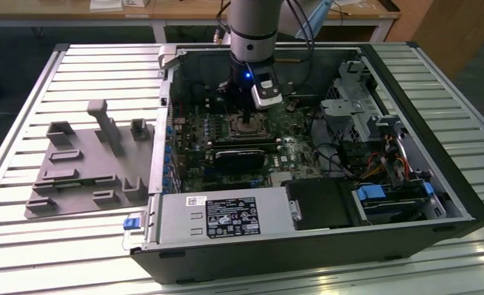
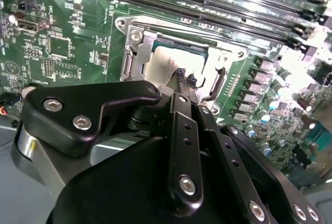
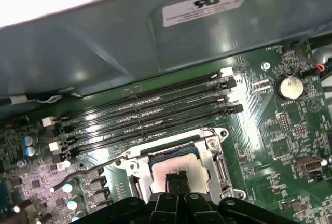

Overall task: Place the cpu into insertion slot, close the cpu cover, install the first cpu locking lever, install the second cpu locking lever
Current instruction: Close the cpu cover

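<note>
Black gripper (image 2: 184, 79) links crowd the foreground, fingertips pinched together on nothing, resting on or just above the cpu (image 2: 162, 62). That chip sits in the insertion slot (image 3: 171, 154) directly below, with the cpu cover (image 3: 216, 157) apparently down around it. Any push should be straight and centred. A thin locking lever (image 3: 101, 164) juts out beside the gripper. Whether it is latched is unclear, and the socket's near edge is hidden.
</note>
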`<action>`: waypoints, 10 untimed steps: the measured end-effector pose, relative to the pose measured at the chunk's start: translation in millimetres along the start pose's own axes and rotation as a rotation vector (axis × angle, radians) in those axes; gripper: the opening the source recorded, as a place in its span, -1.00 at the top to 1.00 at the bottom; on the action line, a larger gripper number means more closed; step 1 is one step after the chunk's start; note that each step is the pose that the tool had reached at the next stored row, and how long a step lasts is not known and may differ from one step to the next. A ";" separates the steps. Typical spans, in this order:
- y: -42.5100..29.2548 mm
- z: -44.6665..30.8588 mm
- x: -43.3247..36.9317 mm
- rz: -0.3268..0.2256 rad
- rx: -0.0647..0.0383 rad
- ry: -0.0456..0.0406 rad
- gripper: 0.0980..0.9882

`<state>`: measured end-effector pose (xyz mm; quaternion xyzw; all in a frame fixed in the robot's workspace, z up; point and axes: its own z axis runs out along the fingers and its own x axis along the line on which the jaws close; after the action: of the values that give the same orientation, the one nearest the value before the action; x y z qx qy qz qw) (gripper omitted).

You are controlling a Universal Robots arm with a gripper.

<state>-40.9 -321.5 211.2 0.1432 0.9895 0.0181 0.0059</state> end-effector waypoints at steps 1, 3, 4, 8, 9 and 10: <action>0.0 0.1 0.0 -0.009 -0.001 -0.0031 0.98; 0.0 0.2 0.0 -0.032 -0.003 -0.0086 0.98; 0.0 0.3 -0.1 -0.047 -0.004 -0.0095 0.98; -0.1 0.5 0.0 -0.119 -0.005 -0.0072 0.98; -0.1 0.6 0.0 -0.137 -0.005 -0.0065 0.98; -0.1 0.7 0.0 -0.155 -0.005 -0.0058 0.98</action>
<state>-40.9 -321.6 210.5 0.0663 0.9976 0.0196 0.0105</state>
